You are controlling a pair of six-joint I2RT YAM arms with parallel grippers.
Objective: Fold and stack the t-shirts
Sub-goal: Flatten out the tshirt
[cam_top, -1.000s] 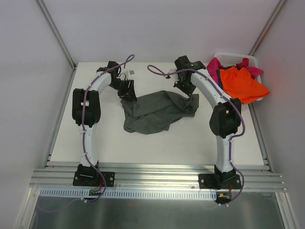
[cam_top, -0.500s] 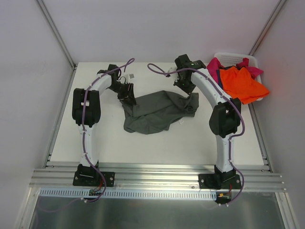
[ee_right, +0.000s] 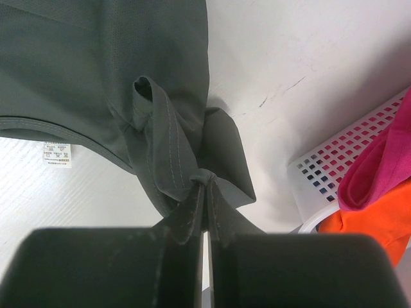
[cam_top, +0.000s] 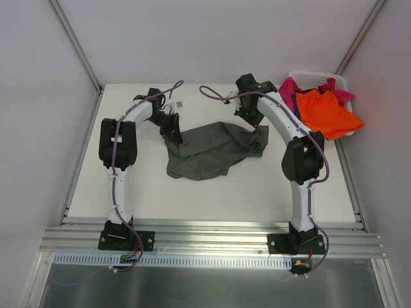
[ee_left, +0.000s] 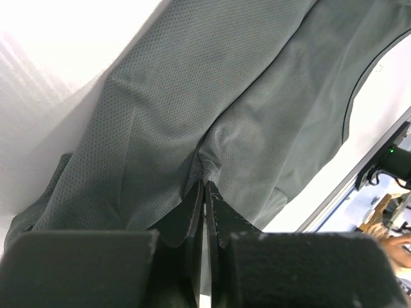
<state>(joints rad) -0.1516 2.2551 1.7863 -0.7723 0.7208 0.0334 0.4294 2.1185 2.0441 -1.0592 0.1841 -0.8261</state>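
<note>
1. The left tool (ee_left: 204, 185) is clenched on the grey shirt (cam_top: 205, 151). Its two fingers are pressed together, with a small pucker of mesh cloth pinched at the tips.
2. From that pinch the cloth fans away in soft folds. In the top view the grip sits at the shirt's far left corner.
3. The right tool (ee_right: 204, 183) is likewise clenched on the grey shirt. Its fingers are shut on a bunched, stitched hem that twists into a tight fold at the tips.
4. In the top view this grip is at the shirt's far right corner, well apart from the left one, and the cloth spans between the two.
5. The grey shirt lies crumpled on the counter (cam_top: 212, 199), about midway across it. Its near part is spread in a rumpled heap toward the arm bases.
6. A small white label (ee_right: 57, 154) shows just beside the shirt's hem on its near right side. Whether it is attached cannot be told.
7. To the right of the grey shirt, and apart from it, a white basket (cam_top: 314, 76) stands at the counter's far right corner.
8. An orange shirt (cam_top: 327, 112) drapes over the basket's near rim.
9. A pink shirt (cam_top: 289, 86) lies beneath the orange one, showing at the basket edge nearest the grey shirt and at the far rim.
</note>
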